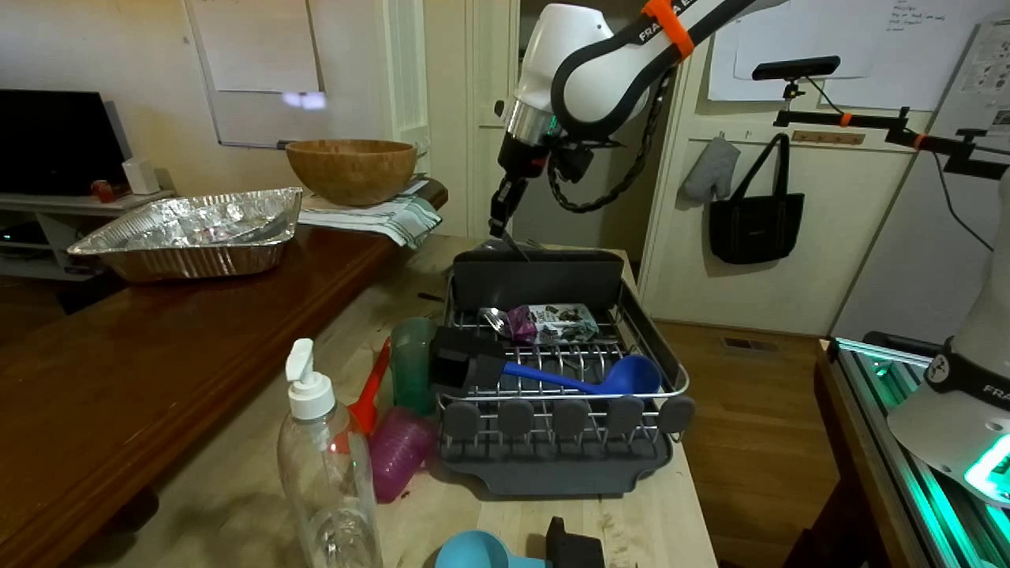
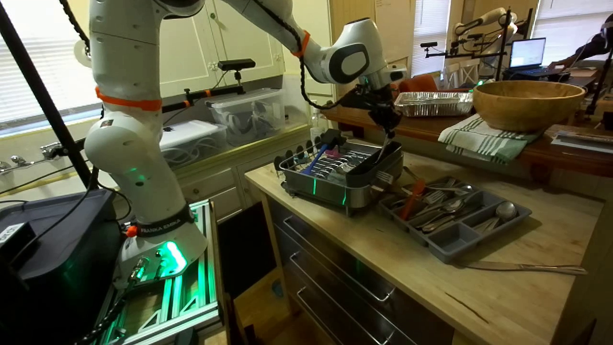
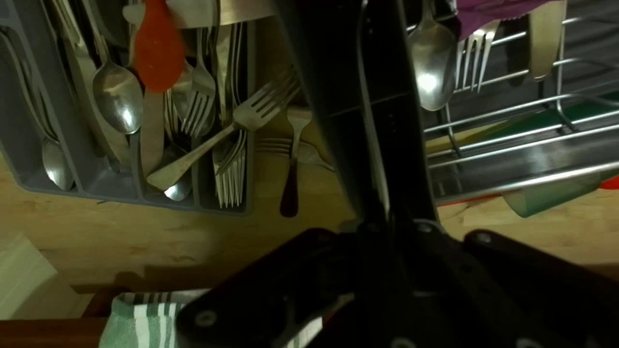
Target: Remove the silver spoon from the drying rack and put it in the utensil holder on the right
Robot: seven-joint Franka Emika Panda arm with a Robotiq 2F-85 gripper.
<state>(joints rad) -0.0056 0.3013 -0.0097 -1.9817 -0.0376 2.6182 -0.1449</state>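
Note:
The dark grey drying rack (image 1: 544, 472) stands on the wooden counter; it also shows in an exterior view (image 2: 325, 190). My gripper (image 1: 499, 227) is above the rack's dark end compartment (image 1: 538, 284). In the wrist view, my gripper (image 3: 390, 223) is shut on a thin silver utensil (image 3: 371, 125), which tilts into that compartment. Its far end is hidden or seen edge-on, so I cannot tell if it is a spoon. Another silver spoon (image 3: 431, 63) lies on the rack wires. The grey utensil holder (image 2: 452, 238), a divided tray of cutlery, stands beside the rack; it also shows in the wrist view (image 3: 138, 197).
A blue ladle (image 1: 631, 375) lies across the rack. Green (image 1: 412, 363) and pink (image 1: 401, 454) cups and a soap bottle (image 1: 327, 473) stand beside it. Loose forks (image 3: 295, 159) lie between rack and holder. A knife (image 2: 527, 268) lies by the holder. A wooden bowl (image 2: 527, 103) stands behind.

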